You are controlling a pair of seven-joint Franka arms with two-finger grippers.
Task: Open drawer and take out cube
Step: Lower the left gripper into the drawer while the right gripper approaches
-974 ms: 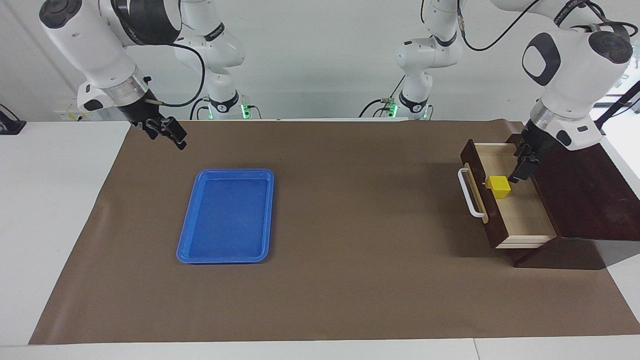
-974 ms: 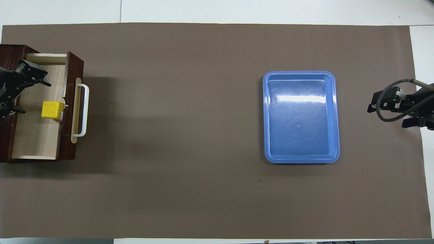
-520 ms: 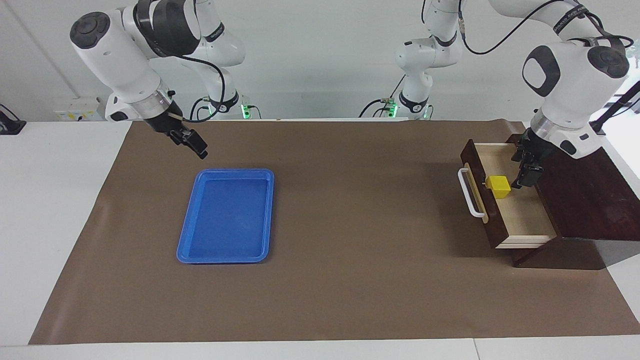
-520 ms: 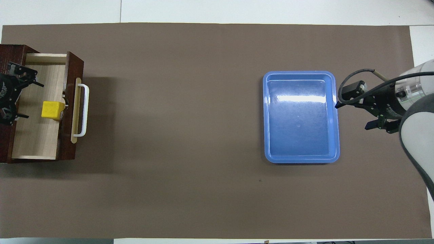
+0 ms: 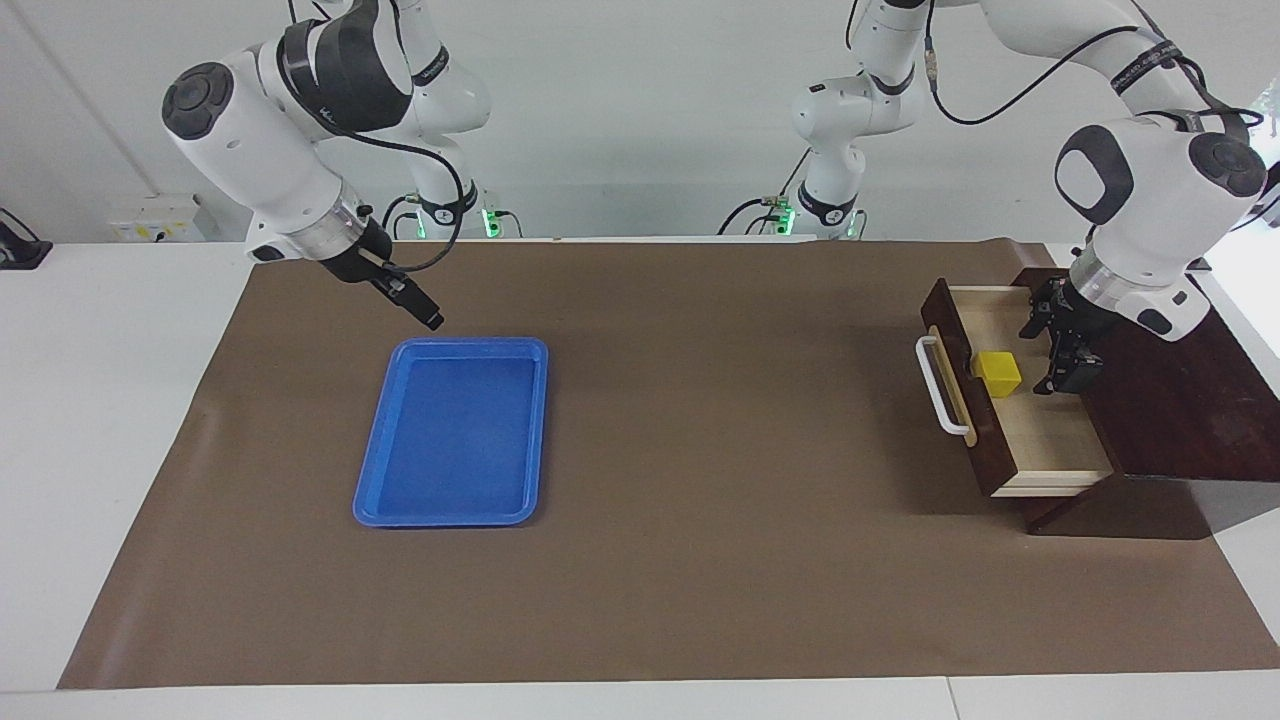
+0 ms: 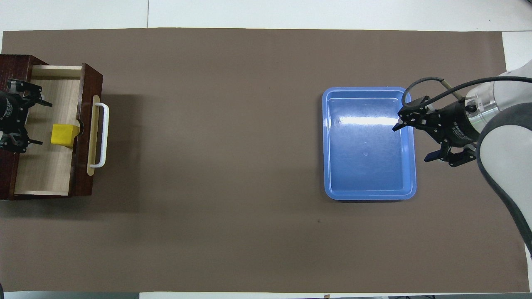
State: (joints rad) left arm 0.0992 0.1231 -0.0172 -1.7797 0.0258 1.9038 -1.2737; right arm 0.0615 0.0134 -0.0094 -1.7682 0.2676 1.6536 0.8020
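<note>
**Me:** Left gripper first: it hangs over the back of the open drawer, fingers spread wide with nothing between them. The cube sits on the drawer floor, tight against the front panel by the white handle.

**Colleague:** Where is the cube from your fingers?

**Me:** In the overhead view, at about three o'clock from the left gripper, close but apart. A second ago my fingertip stood just beside the cube; since then I have backed toward the box and my wrist has turned. The cube has not moved.

**Colleague:** So the drawer step is done?

**Me:** I judge so. The drawer is pulled well out, and only the grasp and lift remain. The retreat looks to me like lining up for a straddle of the cube.

**Colleague:** And your other arm?

**Me:** My right gripper has swung in over the edge of the blue tray farthest from the drawer, at roughly three o'clock on the tray in the overhead view. Its fingers are also spread and carry nothing. I guess it waits there to receive.
</note>
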